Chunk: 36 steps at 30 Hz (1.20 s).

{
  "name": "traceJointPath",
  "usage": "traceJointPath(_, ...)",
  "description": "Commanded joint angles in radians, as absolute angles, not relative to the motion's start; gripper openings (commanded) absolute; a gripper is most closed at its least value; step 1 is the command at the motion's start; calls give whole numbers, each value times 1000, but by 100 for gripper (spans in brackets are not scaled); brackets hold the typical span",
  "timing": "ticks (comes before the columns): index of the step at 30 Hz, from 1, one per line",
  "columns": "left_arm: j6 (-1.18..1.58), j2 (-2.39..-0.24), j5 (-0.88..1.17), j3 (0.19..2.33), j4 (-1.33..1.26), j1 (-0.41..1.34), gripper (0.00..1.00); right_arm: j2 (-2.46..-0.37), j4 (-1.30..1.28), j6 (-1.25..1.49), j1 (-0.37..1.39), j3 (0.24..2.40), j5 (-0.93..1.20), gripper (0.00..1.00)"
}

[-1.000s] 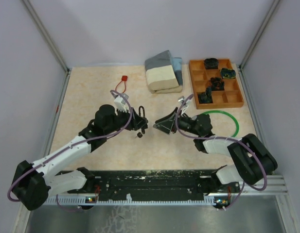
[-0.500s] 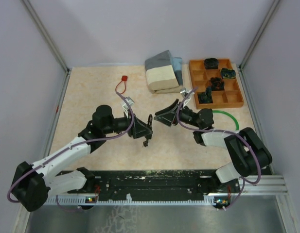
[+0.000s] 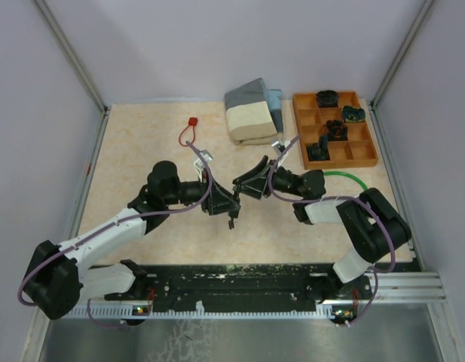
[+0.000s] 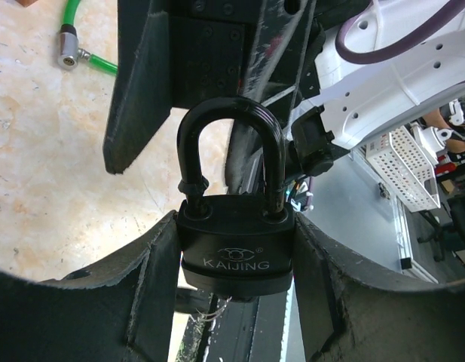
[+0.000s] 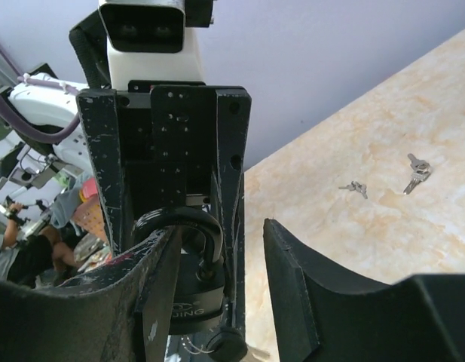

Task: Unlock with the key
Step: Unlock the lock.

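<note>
My left gripper (image 3: 226,202) is shut on a black padlock (image 4: 236,245) marked KAIJING, gripping its body from both sides with the closed shackle pointing away from the wrist. A small dark piece on a wire ring (image 5: 224,347) hangs under the lock body. My right gripper (image 3: 247,184) is open and faces the left one. In the right wrist view its fingers (image 5: 296,286) stand wide apart, and the left one lies in front of the padlock's shackle (image 5: 194,260). Two small silver keys (image 5: 355,187) lie on the table beyond.
A wooden compartment tray (image 3: 365,154) holding dark parts stands at the back right. A grey and cream block (image 3: 253,113) lies beside it. A green cable loop (image 3: 360,183) lies behind the right arm. A red tag on a loop (image 3: 192,121) lies back left.
My left gripper has carried the padlock to the right. My right gripper has risen a little, so the two grippers now meet at mid-table.
</note>
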<state>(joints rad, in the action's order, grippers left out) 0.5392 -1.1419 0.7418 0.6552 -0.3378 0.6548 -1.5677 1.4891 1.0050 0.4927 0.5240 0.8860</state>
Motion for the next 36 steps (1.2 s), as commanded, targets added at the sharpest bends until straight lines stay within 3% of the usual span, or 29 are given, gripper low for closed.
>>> traceJointPath(1,581,-1147,796,677,-484,655,0,-1592,1613,1013,514,567,900,43)
traceJointPath(5,539,-1131,748,685,-418,656,0,-1592,1599,1003,512,563,902,22)
traceJointPath(9,440,-1108,559,725,-209,655,0,-1547,1426,913,501,550,876,1)
traceJointPath(13,389,-1125,417,750,-59,657,0,-1447,1111,737,500,552,798,0)
traceJointPath(21,399,-1173,315,747,-42,658,0,-1317,597,475,503,600,618,0)
traceJointPath(28,387,-1312,88,827,50,715,0,-1317,370,436,546,677,484,0)
traceJointPath(31,384,-1335,25,842,51,746,0,-1326,338,433,548,683,458,12)
traceJointPath(33,375,-1336,-1,838,45,747,0,-1311,334,424,548,673,433,15)
traceJointPath(36,366,-1341,-32,840,52,747,0,-1301,328,410,548,666,390,8)
